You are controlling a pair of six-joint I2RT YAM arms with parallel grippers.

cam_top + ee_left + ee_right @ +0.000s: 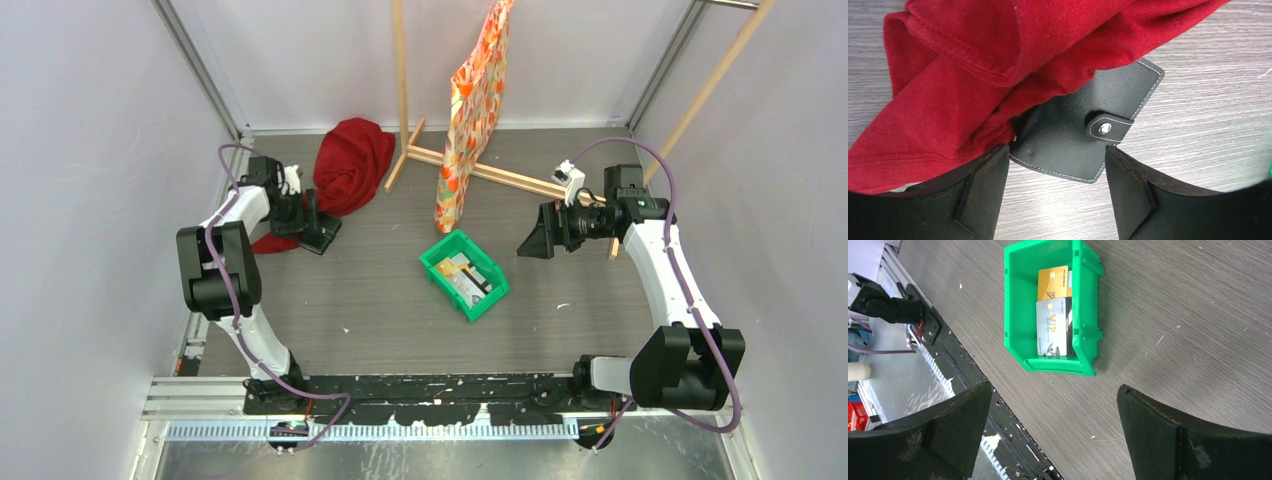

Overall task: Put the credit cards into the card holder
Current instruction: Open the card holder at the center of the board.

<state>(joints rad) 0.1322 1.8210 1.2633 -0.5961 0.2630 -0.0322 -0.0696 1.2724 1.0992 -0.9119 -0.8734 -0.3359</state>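
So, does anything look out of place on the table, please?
Yes: the black card holder lies snapped shut at the left, one corner tucked under the crumpled red cloth, so part of it is hidden.

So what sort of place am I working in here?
Probably a lab robot test cell: plain white walls box in a wood-grain table, the left arm and right arm are bolted to a rail at its edge, and a wooden rack hung with patterned cloth looks staged.
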